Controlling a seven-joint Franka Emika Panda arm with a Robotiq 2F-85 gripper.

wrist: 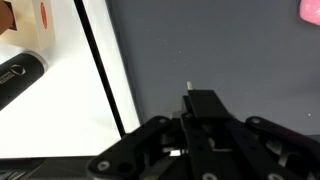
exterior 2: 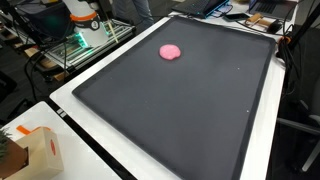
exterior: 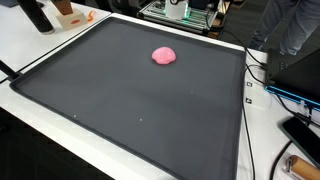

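Note:
A pink lump (exterior: 163,55) lies on a large dark grey mat (exterior: 120,100); it also shows as the pink lump (exterior 2: 171,51) in both exterior views. In the wrist view only its edge, the pink lump (wrist: 312,10), peeks in at the top right corner. My gripper (wrist: 200,100) comes in from the bottom of the wrist view, above the mat (wrist: 220,50) near its black left border. Its black fingers (wrist: 203,108) are nearly together with a thin pale tip sticking out between them. The gripper is far from the lump and out of sight in one exterior view.
A cardboard box (wrist: 25,25) and a black cylinder (wrist: 20,80) sit on the white table (wrist: 70,110) beside the mat's edge. The box (exterior 2: 35,150) also shows in an exterior view. Cables and electronics (exterior: 290,100) lie off the mat's side.

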